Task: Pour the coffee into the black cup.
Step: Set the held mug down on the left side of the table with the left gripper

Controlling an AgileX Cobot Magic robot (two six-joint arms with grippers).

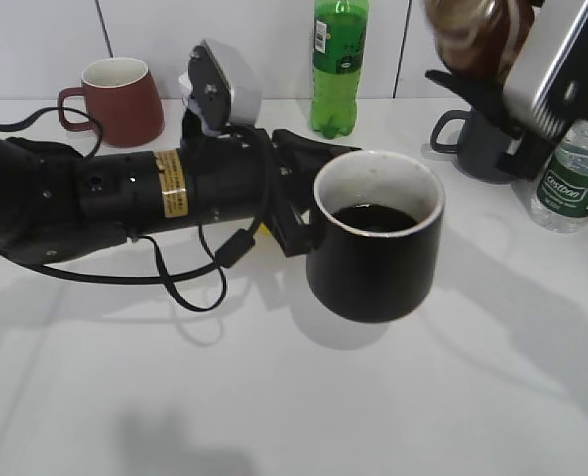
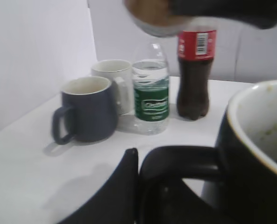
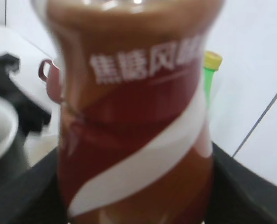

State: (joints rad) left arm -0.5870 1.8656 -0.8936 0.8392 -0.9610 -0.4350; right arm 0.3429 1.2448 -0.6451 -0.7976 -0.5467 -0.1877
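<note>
Coffee (image 1: 375,217) already sits in the black cup (image 1: 373,248), handle clamped by the left gripper (image 1: 295,213); the right gripper (image 1: 487,104), at two o'clock, grips the bottle (image 1: 469,35), so pouring looks done.

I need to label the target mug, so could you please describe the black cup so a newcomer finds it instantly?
Follow the left arm's tool to its tip: it holds the black cup by the handle. Unlike the maroon mug and the dark grey mug, this one is glossy black with dark coffee inside.
</note>
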